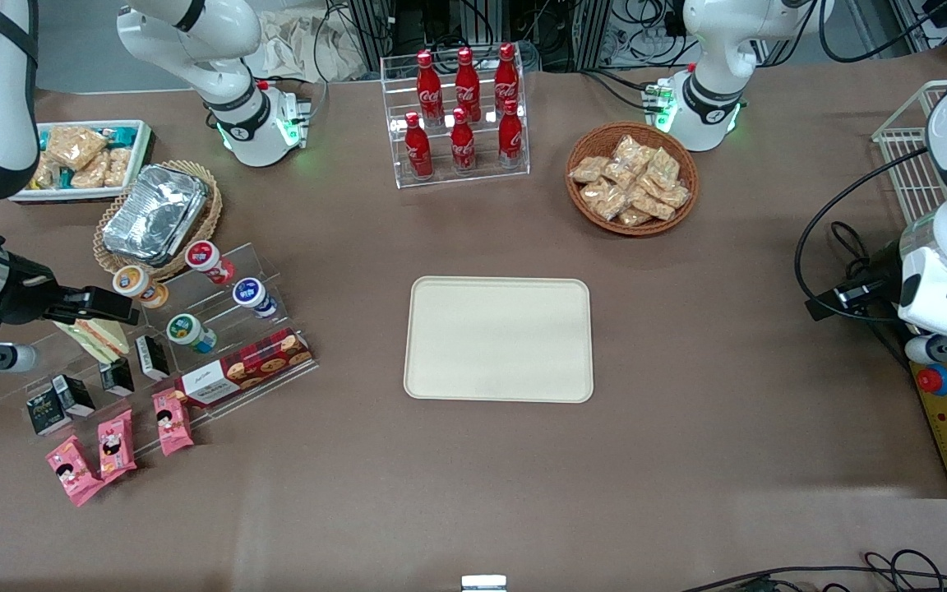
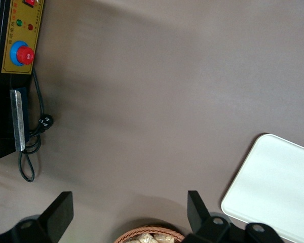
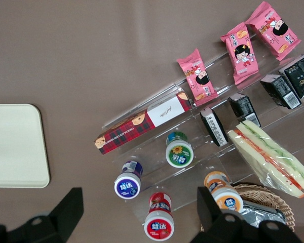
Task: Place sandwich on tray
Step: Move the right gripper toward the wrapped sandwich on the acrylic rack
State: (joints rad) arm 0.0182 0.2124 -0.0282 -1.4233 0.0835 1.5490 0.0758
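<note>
The sandwich (image 1: 100, 337) (image 3: 273, 158) is a plastic-wrapped triangular wedge with red and green filling, lying on a clear stepped shelf toward the working arm's end of the table. My gripper (image 1: 112, 306) (image 3: 139, 210) hovers above that shelf, open, with nothing between its fingers. Below the jaws stand a red-capped bottle (image 3: 159, 223) and a blue-capped bottle (image 3: 127, 184), and the sandwich lies off to one side of them. The cream tray (image 1: 498, 339) (image 3: 15, 147) (image 2: 273, 187) lies bare at the table's middle.
The shelf also holds a plaid cookie box (image 1: 243, 367), small black cartons (image 3: 281, 86) and pink wrapped snacks (image 1: 116, 444). A wicker basket with a foil container (image 1: 154, 215) sits farther from the camera. A cola rack (image 1: 461, 115) and a snack basket (image 1: 631, 177) stand farther back.
</note>
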